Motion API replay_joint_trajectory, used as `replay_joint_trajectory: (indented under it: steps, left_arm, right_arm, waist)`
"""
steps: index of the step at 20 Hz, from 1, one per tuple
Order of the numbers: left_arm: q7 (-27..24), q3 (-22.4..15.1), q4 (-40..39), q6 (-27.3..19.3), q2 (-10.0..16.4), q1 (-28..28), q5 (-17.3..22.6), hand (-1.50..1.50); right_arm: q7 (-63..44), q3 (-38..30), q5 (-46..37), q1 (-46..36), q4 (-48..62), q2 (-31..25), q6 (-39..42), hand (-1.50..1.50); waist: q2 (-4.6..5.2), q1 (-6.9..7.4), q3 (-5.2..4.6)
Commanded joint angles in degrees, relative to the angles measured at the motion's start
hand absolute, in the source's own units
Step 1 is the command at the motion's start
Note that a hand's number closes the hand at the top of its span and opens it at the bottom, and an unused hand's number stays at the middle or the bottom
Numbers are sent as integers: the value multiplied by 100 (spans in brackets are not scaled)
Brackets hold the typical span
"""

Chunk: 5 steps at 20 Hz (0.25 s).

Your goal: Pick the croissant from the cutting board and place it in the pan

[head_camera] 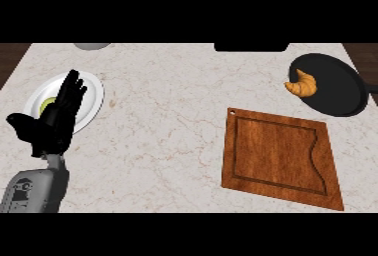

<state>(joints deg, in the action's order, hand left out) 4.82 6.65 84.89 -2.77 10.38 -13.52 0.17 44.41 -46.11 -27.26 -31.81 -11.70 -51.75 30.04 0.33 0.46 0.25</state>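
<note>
Fingers of the left hand stand straight and released, grasping nothing, in front of a white plate that holds a yellow-green thing. Across the table, the croissant lies in the black pan, just beyond the wooden cutting board.

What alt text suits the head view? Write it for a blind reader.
The croissant lies in the black pan at upper right; the cutting board below it holds nothing. The left hand rests open over a white plate at left.
</note>
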Motion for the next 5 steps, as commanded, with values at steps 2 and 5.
replay_joint_trajectory:
  steps: [2,5]
  left_arm:
    - [-223,70,-82,166,88,181,66,0]
    - [-21,-146,-75,-162,-151,-70,-195,0]
  right_arm:
    - [1079,173,46,622,-111,-10,1131,-150]
    - [764,317,98,372,-341,49,814,-150]
  waist:
    - [-8,-32,-3]
    - [-17,-27,-12]
